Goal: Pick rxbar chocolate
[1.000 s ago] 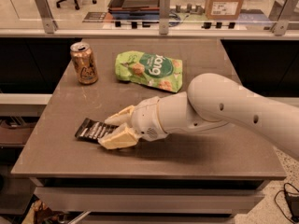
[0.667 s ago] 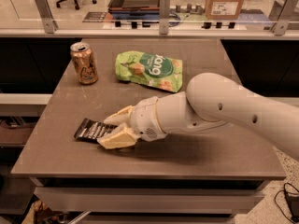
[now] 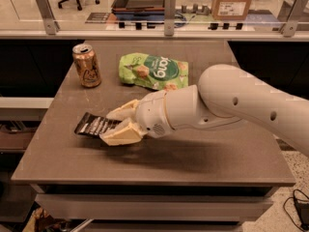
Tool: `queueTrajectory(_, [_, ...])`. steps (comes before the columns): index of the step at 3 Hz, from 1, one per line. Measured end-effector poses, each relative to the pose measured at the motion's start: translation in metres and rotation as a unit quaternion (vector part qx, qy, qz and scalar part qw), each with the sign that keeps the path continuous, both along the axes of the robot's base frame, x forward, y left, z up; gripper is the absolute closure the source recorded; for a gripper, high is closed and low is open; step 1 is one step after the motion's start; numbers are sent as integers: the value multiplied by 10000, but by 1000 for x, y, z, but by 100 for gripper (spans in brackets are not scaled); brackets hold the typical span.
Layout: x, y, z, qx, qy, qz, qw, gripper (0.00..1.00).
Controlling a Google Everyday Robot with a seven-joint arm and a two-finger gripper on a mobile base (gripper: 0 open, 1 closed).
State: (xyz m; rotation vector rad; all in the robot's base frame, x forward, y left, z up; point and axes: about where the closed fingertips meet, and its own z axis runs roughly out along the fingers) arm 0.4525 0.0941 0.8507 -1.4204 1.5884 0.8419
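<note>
The rxbar chocolate (image 3: 91, 125), a flat black bar with white lettering, is held just above the brown table (image 3: 203, 158) at the left front. My gripper (image 3: 106, 127) reaches in from the right, low over the table. Its two cream fingers (image 3: 120, 112) sit on either side of the bar's right end, closed against it. The bar's right end is hidden between the fingers, and the bar is lifted just off the table.
A copper-coloured drink can (image 3: 87, 65) stands at the back left. A green snack bag (image 3: 153, 71) lies at the back middle, just beyond my arm. A glass rail (image 3: 169, 13) runs along the far edge. The table's left edge is close to the bar.
</note>
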Motion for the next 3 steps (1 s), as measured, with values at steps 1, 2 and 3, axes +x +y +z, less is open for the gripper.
queueTrajectory(1, [4,-1,33,38,-221,-20,9997,100])
queueTrajectory(2, [9,-1,59,1,-379,-44,9993,100])
queueTrajectory(3, [20,-2,90,59,-626,2,9980,100])
